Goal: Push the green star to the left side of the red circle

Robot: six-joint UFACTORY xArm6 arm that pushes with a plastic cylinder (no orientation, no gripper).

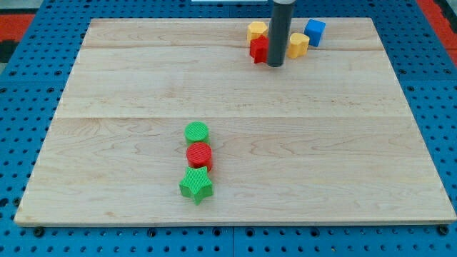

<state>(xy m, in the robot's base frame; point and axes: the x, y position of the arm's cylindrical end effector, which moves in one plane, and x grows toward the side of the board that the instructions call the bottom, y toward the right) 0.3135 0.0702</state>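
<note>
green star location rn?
Green star sits low on the board, left of centre, touching the red circle just above it; my tip is far off, near the top.

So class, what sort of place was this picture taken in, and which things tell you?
Probably a robotics lab bench: a wooden board lying on blue perforated matting, with small coloured blocks like the green star and my tip.

One camera only; raised at the board's (143,71) near edge, angled down, taking in its whole surface.
</note>
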